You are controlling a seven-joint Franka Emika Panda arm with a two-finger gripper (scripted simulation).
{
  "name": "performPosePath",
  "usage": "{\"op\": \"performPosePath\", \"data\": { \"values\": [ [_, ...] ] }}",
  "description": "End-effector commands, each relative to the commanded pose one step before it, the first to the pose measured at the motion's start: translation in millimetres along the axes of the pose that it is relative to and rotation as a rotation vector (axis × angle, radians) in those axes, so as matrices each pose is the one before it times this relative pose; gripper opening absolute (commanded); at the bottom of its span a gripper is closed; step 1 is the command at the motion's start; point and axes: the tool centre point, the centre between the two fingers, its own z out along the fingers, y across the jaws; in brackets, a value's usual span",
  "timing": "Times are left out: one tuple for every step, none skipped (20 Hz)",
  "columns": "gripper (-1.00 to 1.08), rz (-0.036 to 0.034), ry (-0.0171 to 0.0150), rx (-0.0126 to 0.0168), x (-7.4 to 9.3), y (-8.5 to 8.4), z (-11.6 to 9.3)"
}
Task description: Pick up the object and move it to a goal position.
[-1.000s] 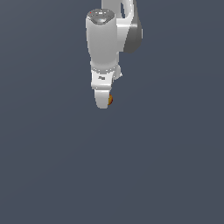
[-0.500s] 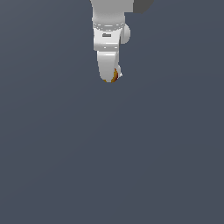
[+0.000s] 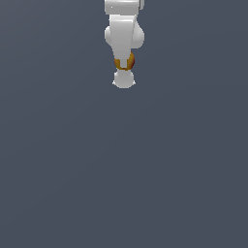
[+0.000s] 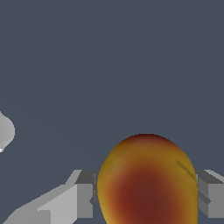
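Orange-yellow, red-patched ball (image 4: 148,181) sits pinched in our gripper (image 3: 124,62) near the frame's top centre; we carry smoothly toward our own base (image 3: 123,79), grip constant.

The robot arm's white base (image 3: 124,79) sits near the upper edge of the exterior view, pale and unmarked. A flat slate-grey bench (image 3: 124,184) spreads around the base on every side; whether the base touches it cannot be told.

You're looking at a bare simulated scene, not a real room. Flat slate-grey ground (image 3: 121,169) fills everything, evenly lit, without walls or furniture.
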Motion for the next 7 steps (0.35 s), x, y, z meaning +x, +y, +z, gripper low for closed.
{"op": "performPosePath", "data": {
  "values": [
    [-1.00, 0.00118, -0.00038, 0.00018, 1.08, -1.39, -10.86],
    [-1.00, 0.00000, 0.00000, 0.00000, 0.40, -0.28, -2.89],
    [-1.00, 0.00045, -0.00018, -0.00002, 0.17, -0.20, -2.36],
    [-1.00, 0.00000, 0.00000, 0.00000, 0.25, -0.16, -1.83],
    [-1.00, 0.00000, 0.00000, 0.00000, 0.18, -0.11, -1.31],
    [-1.00, 0.00000, 0.00000, 0.00000, 0.11, -0.06, -0.78],
    [-1.00, 0.00046, -0.00017, -0.00002, -0.13, -0.01, -0.26]
  ]
}}
